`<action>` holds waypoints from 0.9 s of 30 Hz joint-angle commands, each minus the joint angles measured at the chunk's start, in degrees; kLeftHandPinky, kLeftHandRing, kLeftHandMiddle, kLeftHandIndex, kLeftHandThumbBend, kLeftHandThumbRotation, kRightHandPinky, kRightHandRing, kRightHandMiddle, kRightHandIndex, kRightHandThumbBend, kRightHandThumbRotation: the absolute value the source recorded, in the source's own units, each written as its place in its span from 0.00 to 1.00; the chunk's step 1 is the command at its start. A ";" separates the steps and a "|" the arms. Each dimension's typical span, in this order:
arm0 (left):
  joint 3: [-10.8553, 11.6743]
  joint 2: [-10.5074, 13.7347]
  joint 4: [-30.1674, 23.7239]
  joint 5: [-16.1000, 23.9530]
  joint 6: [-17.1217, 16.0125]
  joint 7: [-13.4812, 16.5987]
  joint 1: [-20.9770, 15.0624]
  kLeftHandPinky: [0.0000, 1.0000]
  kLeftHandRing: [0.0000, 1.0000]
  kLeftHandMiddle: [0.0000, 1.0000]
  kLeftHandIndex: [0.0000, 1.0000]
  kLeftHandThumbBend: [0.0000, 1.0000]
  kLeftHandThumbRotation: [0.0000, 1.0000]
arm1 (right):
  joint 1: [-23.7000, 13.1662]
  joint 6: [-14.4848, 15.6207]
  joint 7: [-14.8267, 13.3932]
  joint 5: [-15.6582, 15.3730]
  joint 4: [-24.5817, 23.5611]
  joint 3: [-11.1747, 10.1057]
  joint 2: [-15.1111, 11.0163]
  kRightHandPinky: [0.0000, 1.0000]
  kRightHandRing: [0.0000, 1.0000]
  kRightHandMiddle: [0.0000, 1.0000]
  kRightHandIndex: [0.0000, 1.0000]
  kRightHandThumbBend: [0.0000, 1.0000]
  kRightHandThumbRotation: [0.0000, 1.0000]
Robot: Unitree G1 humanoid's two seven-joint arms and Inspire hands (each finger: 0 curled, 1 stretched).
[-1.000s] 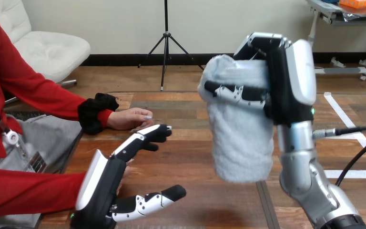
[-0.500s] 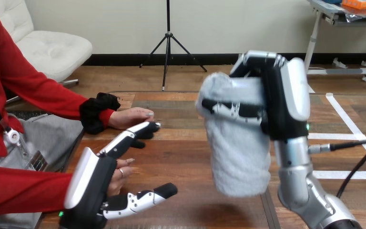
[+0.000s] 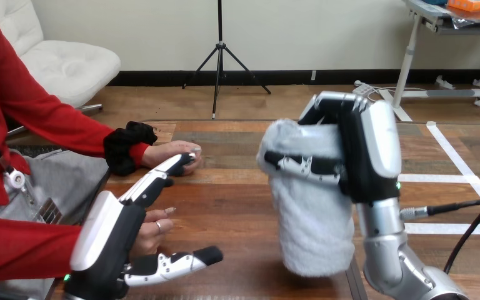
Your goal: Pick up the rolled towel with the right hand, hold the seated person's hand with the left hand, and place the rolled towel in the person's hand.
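Observation:
My right hand (image 3: 365,150) is shut on the rolled towel (image 3: 312,219), a pale grey-white roll held upright above the table (image 3: 237,200) at centre right. My left hand (image 3: 109,240) is at lower left, open, its fingers (image 3: 156,178) straight and its thumb (image 3: 175,261) stretched out below them. The person's nearer hand (image 3: 153,226) lies on the table between those fingers and the thumb, partly hidden behind my palm; nothing is curled round it. The person's farther hand (image 3: 169,153) rests flat on the table just beyond my left fingertips.
The person's red sleeves (image 3: 25,247) come in from the left edge. White tape lines (image 3: 456,156) cross the tabletop at the right. A cable (image 3: 456,209) runs off my right forearm toward the right edge.
My right hand has lowered the towel and carried it slightly left. My left hand has drawn back to the left, closer round the person's nearer hand, still open.

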 commanded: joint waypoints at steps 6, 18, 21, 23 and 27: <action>2.06 4.29 -4.39 -0.30 2.08 1.76 -1.34 0.60 0.70 0.78 0.90 1.00 0.57 | -9.78 -2.86 -5.95 -1.39 4.17 1.50 0.58 0.15 0.18 0.23 0.24 0.82 0.00; 2.79 7.77 -5.08 1.66 4.73 2.12 -1.31 0.56 0.67 0.77 0.88 1.00 0.60 | -10.60 -2.71 -7.97 -2.17 6.66 2.90 0.86 0.15 0.18 0.23 0.24 0.82 0.00; 2.73 8.43 -5.43 1.60 5.66 1.65 -1.15 0.58 0.69 0.79 0.89 1.00 0.60 | -10.81 -2.54 -8.76 -2.46 7.06 3.28 0.92 0.15 0.18 0.23 0.25 0.82 0.00; 2.67 8.85 -5.71 1.79 6.40 1.49 -1.05 0.59 0.70 0.79 0.89 1.00 0.60 | -10.95 -2.52 -9.07 -2.59 7.26 3.49 0.91 0.15 0.18 0.24 0.25 0.82 0.00; 2.40 9.83 -5.88 2.00 7.28 1.23 -1.08 0.61 0.73 0.80 0.89 1.00 0.61 | -11.20 -2.36 -9.56 -2.87 7.59 3.84 0.86 0.15 0.18 0.24 0.25 0.81 0.00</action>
